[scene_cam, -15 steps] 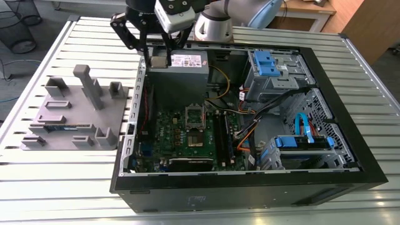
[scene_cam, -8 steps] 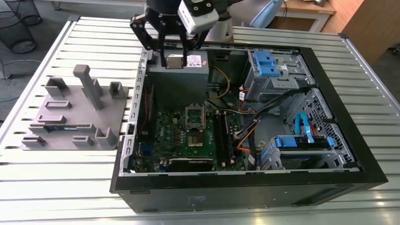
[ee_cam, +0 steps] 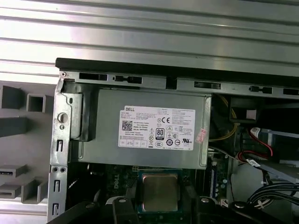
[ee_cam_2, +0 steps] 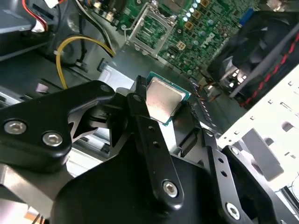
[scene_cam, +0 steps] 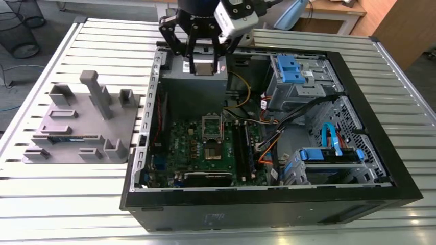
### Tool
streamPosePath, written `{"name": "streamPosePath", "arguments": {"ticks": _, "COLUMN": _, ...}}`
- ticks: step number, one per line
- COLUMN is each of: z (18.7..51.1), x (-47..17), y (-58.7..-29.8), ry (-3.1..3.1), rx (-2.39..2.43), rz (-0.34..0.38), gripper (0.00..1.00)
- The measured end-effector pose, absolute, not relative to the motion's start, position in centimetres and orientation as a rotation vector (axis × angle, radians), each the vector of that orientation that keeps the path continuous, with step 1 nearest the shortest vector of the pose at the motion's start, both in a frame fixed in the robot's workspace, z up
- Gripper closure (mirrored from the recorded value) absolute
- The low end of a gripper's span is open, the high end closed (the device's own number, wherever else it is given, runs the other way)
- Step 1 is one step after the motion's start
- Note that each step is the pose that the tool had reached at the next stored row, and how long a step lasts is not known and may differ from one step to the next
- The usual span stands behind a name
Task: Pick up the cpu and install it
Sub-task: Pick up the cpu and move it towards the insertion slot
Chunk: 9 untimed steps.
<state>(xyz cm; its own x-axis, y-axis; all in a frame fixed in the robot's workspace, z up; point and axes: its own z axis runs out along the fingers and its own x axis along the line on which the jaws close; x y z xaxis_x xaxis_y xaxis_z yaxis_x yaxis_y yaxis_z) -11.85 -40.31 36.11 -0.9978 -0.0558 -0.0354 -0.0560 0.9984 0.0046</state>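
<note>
Hand [ee_cam_2: 164,107] clamped on cpu [ee_cam_2: 161,97], chip between fingertips, hovering over grey power supply [ee_cam: 154,105].

In both wrist views the jaws hide part of the cpu [ee_cam_2: 162,99] [ee_cam: 160,192].

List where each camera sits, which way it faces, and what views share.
Exterior view: off the arm, above the table, looking down into the open computer case; the gripper shows over the power supply.
First wrist view: on the arm, facing the power supply; the gripper holds the cpu.
Second wrist view: on the arm, looking along the fingers toward the motherboard socket.
Both wrist views share the cpu in the gripper.
</note>
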Motion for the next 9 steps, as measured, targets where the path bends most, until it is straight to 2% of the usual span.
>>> {"name": "streamPosePath", "arguments": {"ticks": 9, "z": 36.1, "x": -10.5, "y": -40.3, "ry": 3.105, "rx": -0.087, "rz": 0.009, "gripper": 0.53}}
